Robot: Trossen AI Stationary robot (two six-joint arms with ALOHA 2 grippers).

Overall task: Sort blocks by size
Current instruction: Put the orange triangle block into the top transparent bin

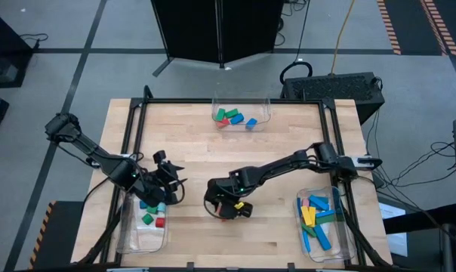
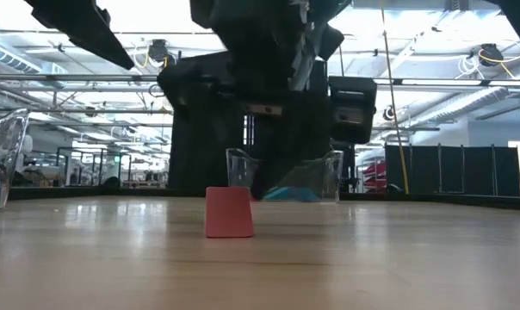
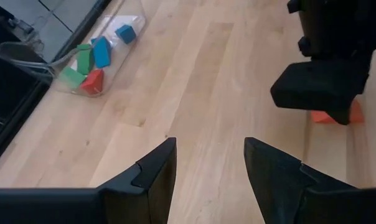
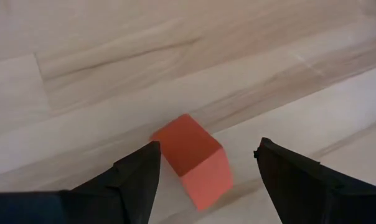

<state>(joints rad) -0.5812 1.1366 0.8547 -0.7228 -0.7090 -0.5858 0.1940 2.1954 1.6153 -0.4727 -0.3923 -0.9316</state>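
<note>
Blocks are mostly sorted already: long bars fill the right bin (image 1: 322, 224), medium pieces sit in the far bin (image 1: 241, 115), tiny cubes lie in the left bin (image 1: 143, 230). One red block (image 4: 194, 160) is left loose on the desk (image 1: 190, 151), near the front middle; it also shows in the low view (image 2: 228, 212) standing alone on bare wood. Right gripper (image 4: 203, 180) hangs low over it, jaws wide, straddling the block with gaps on both sides, not touching, nothing held. A yellow bit shows under that gripper in the high view; cannot tell if it is a block. Left gripper (image 3: 206, 168) waits by the left bin's far right corner, jaws partly apart and empty, pointed across the desk toward the right arm. Judged progress: nearly done, with this last piece to grab and drop in its bin. Surface is a pale wood-plank desk with a black frame round it. Room behind is a big open workshop with ceiling lights, a dark cabinet, cables on grey floor.
</note>
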